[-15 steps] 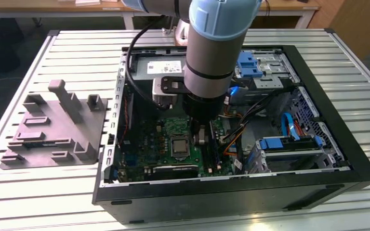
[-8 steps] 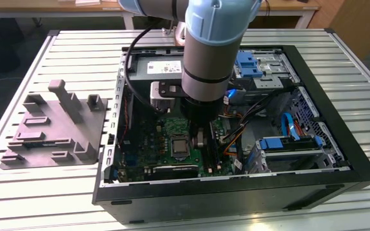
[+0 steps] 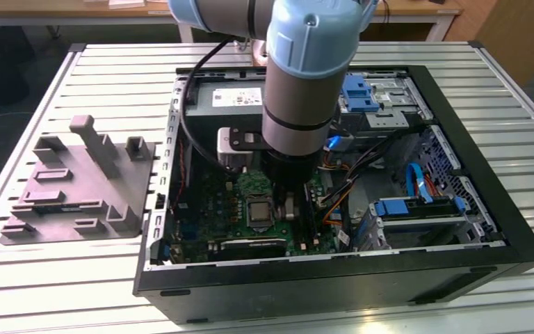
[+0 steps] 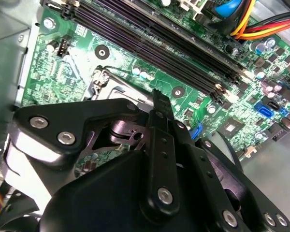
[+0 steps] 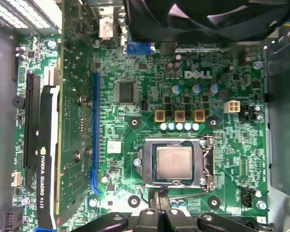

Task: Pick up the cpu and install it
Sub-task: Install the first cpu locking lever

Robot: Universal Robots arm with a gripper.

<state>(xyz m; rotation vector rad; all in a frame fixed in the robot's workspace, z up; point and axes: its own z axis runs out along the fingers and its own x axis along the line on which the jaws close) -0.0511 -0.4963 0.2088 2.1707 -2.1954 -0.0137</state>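
Observation:
The cpu (image 5: 174, 163), a small square chip with a pale silver-grey top, lies flat inside the dark metal-framed socket (image 5: 206, 162) on the green motherboard. My gripper (image 5: 163, 197) hovers just off one edge of the socket, fingers together and nothing between them. In the second wrist view the gripper (image 4: 157, 96) points down beside the socket frame (image 4: 104, 82), hiding the chip. In the exterior view the arm (image 3: 295, 104) reaches down into the open computer case, just to the exterior view's right of the socket (image 3: 259, 209).
A grey plastic fixture (image 3: 81, 188) with upright pegs stands on the slatted table at the exterior view's left. Inside the case (image 3: 489, 181) are a graphics card (image 5: 48, 159), a black fan (image 5: 208, 19), memory slots (image 4: 174, 43), loose cables (image 3: 341, 188) and a blue-latched drive cage (image 3: 406, 209).

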